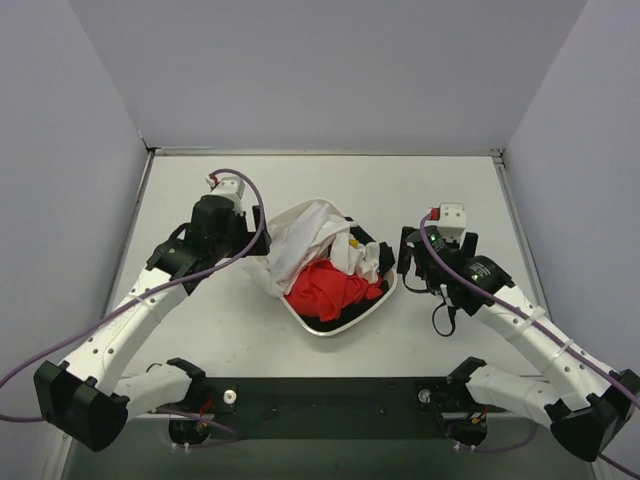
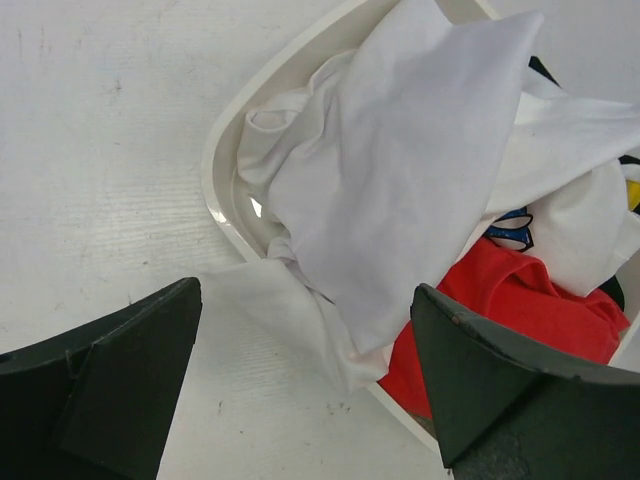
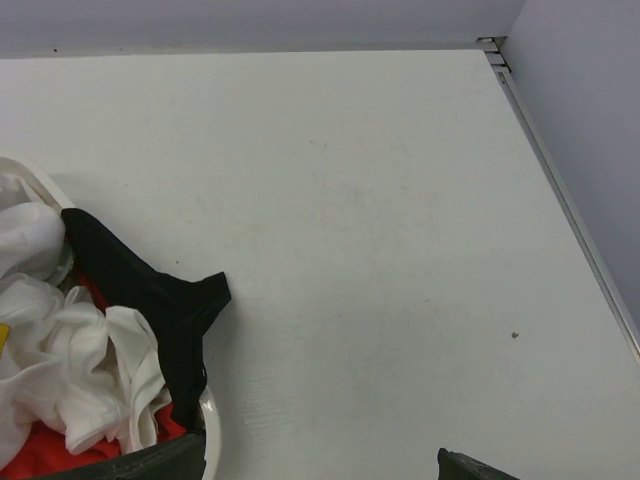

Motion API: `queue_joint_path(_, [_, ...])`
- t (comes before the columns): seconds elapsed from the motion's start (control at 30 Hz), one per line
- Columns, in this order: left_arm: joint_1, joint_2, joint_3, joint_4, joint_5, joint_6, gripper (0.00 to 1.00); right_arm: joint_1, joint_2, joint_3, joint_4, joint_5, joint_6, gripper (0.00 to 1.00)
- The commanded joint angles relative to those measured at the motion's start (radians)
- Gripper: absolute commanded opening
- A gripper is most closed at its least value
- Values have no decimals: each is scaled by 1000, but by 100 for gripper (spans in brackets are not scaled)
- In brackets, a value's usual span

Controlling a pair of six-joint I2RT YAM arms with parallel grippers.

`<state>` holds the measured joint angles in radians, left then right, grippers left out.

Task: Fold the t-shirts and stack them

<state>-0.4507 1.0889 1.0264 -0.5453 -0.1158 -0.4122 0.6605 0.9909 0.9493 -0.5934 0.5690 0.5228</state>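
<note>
Crumpled t-shirts (image 1: 320,262) heaped in a white rounded plastic tub (image 1: 330,331) at mid-table, flanked by two wide-open claws.

At left, left gripper (image 2: 305,300) with jaws spread wide, gripping nothing, hanging over the tub's left rim; beneath it a plain white t-shirt (image 2: 400,150) spilling across that rim onto the white table (image 3: 350,200). Deeper in the tub, more white cloth, a bright red t-shirt (image 1: 325,290) low toward the near side, a black garment (image 3: 150,290) draped over the right rim. At right, right gripper (image 3: 310,470) equally wide, empty, just beside the tub, above the tabletop.
</note>
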Motion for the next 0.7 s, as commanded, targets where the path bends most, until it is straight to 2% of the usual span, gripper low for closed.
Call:
queue_joint_path(0.0, [-68, 31, 121, -83, -151, 0, 96, -7, 72, 37, -26, -70, -29, 100])
queue_joint_path(0.07, [-68, 34, 146, -116, -142, 1, 96, -6, 113, 28, -34, -118, -11, 99])
queue_joint_path(0.2, [-68, 3, 98, -102, -136, -3, 93, -10, 207, -14, 4, -164, 2, 98])
queue_joint_path(0.43, [-71, -12, 83, -137, -206, -28, 91, -31, 342, -38, 108, -236, -17, 95])
queue_joint_path(0.6, [-71, -29, 83, -148, -211, -30, 91, -127, 357, -104, 207, -359, -9, 81])
queue_joint_path(0.67, [-69, -29, 87, -154, -214, -27, 91, -162, 370, -128, 227, -389, -9, 69])
